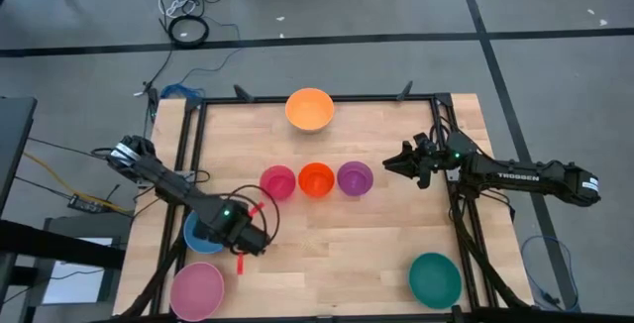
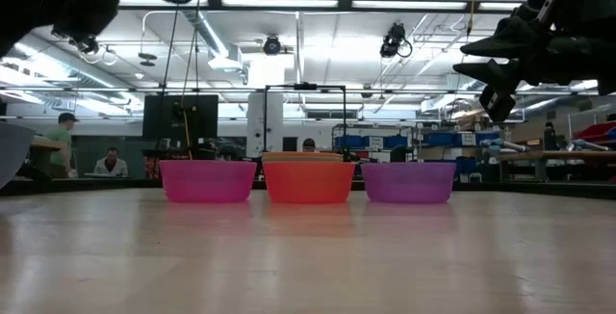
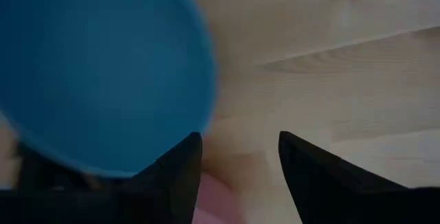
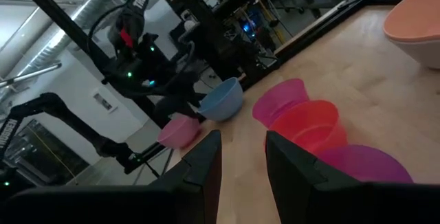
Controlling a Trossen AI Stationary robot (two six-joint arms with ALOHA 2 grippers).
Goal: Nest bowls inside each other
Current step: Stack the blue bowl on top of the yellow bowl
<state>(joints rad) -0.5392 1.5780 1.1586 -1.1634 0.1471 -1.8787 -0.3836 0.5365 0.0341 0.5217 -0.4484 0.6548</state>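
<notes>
High view is showing three small bowls sitting in a row mid-table, nearly touching: magenta bowl (image 1: 278, 182), red-orange bowl (image 1: 316, 179), purple bowl (image 1: 355, 177). An orange bowl (image 1: 309, 109) is resting near the far edge, well apart from the row. A teal bowl (image 1: 435, 278) is sitting near the front right corner, and a pink bowl (image 1: 196, 290) at the front left corner. A blue bowl (image 1: 201, 235) is lying just behind the pink one, partly hidden under the left arm. No bowl is sitting inside another.

The left gripper (image 1: 248, 245) is hanging over the blue bowl's right rim; in its wrist view the two dark fingers (image 3: 180, 176) are standing spread, one over the bowl's edge, the other over bare table (image 3: 357, 80), pinching nothing that can be seen.

The right gripper (image 1: 388, 164) is hovering beside the purple bowl, clear of it, fingers (image 4: 206, 165) parted with nothing between them. White lettering reading "TROSSEN" is showing on the right arm (image 1: 520, 176)

People are sitting in the room beyond the table
</notes>
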